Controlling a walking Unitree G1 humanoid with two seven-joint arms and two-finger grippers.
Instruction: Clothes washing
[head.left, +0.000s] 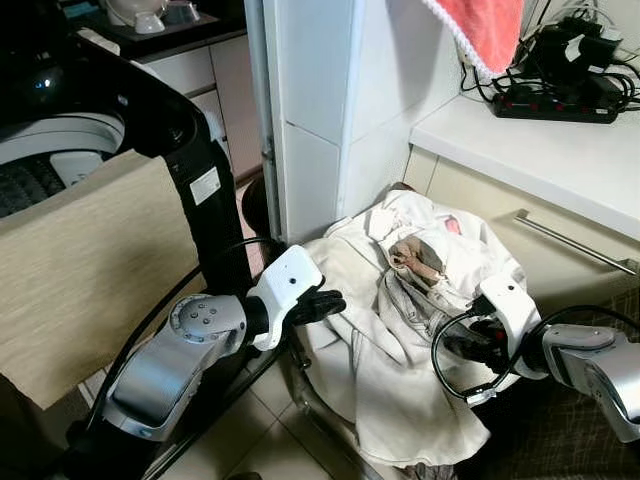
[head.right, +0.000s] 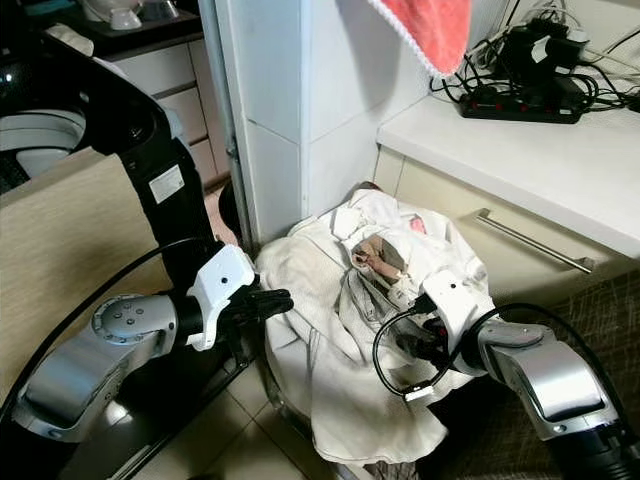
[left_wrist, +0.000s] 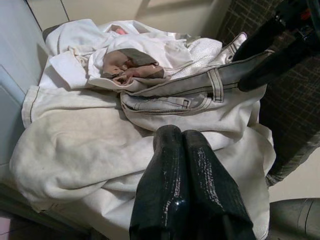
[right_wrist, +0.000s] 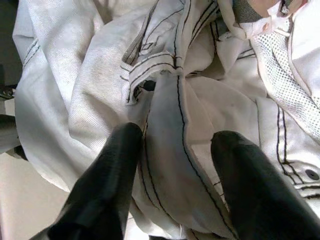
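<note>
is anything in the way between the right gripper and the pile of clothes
Nothing visible does. The right gripper is open and already at the pile of white clothes, its fingers straddling a stitched fold of fabric. The left gripper, shut, hovers at the pile's other side.

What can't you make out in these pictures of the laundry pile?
- The container under the pile of white clothes: covered by the clothes in both eye views.
- The washing machine drum: screened by a beige board.
- The red cloth: cut off by the top edge.
</note>
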